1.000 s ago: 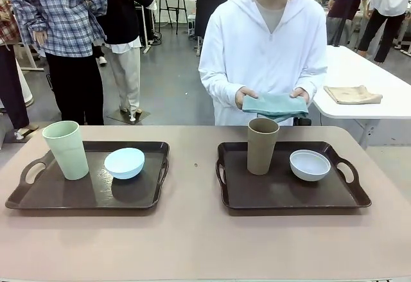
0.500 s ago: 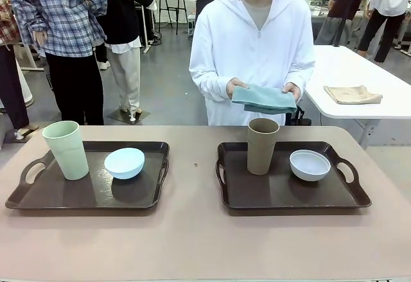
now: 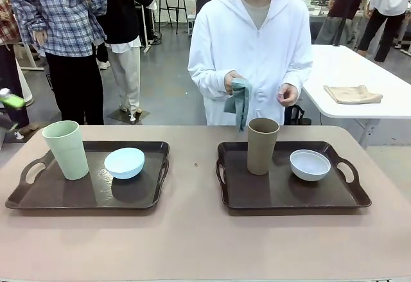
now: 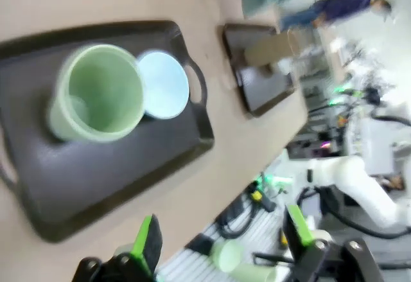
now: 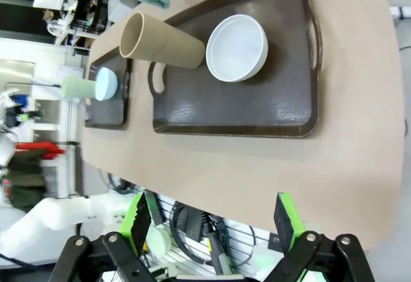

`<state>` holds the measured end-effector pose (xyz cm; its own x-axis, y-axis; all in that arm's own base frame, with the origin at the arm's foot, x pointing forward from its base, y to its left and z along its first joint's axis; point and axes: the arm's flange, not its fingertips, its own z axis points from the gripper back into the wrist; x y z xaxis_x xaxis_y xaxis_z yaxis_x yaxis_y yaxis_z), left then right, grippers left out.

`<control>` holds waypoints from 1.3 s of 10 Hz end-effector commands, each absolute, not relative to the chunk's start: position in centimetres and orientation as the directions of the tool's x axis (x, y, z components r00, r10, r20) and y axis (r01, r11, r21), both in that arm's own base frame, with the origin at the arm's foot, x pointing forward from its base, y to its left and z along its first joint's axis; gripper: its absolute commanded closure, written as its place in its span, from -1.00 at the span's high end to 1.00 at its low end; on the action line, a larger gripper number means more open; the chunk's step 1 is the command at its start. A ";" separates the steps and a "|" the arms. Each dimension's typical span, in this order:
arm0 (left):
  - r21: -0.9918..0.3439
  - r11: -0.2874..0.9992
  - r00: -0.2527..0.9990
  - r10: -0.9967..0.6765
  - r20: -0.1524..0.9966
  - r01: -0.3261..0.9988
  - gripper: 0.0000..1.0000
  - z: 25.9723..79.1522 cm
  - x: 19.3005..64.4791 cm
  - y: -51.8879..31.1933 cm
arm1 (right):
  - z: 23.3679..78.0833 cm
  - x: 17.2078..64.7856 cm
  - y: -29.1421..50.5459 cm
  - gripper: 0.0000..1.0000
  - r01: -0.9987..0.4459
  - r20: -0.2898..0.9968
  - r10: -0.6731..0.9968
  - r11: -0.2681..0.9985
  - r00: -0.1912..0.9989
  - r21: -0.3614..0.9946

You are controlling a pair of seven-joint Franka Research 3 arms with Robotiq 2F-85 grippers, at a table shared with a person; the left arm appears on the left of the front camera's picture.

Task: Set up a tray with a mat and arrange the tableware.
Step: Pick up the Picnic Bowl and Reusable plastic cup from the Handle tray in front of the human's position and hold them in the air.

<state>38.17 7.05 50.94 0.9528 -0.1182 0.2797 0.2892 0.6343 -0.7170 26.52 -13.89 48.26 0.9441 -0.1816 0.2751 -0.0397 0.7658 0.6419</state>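
Our left gripper point(image 4: 225, 237) and right gripper point(image 5: 213, 221) gape apart, empty. The tall brown plastic tumbler point(image 3: 262, 146) stands upright on the dark handled tray point(image 3: 282, 195) beside the small round white bowl point(image 3: 309, 164). It is likely light, stiff and slick, so we would pinch its rim wall.

Front view across table point(image 3: 192, 243), wrist views overhead, sharing trays point(image 3: 77, 193)

Pinkish-beige table point(image 3: 192, 243), rounded far corners; two dark brown trays with cut-out handles lie flat on it, side by side and well apart: left tray point(image 3: 83, 195); right tray point(image 3: 282, 193); small dark speck point(image 3: 196, 164) on the bare top between them.
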 end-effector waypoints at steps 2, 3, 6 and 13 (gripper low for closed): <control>-0.513 0.728 0.882 -0.286 0.374 0.454 1.00 53.2 42.0 0.3 | 49.5 31.5 -11.7 1.00 0.044 0.206 -0.198 0.816 0.958 0.577; -0.401 0.726 0.817 -0.399 0.416 0.558 1.00 54.1 42.9 -2.8 | 49.9 32.4 -10.4 1.00 0.069 0.202 -0.205 0.845 0.958 0.530; -0.032 0.671 0.619 -0.663 0.422 0.741 1.00 53.4 46.2 -11.5 | 50.6 35.5 -6.7 1.00 0.133 0.094 -0.185 0.906 0.978 0.402; 0.103 0.524 0.439 -0.791 0.426 0.845 1.00 49.2 46.7 -22.2 | 47.3 39.5 -2.6 1.00 0.155 0.006 -0.168 0.924 0.986 0.351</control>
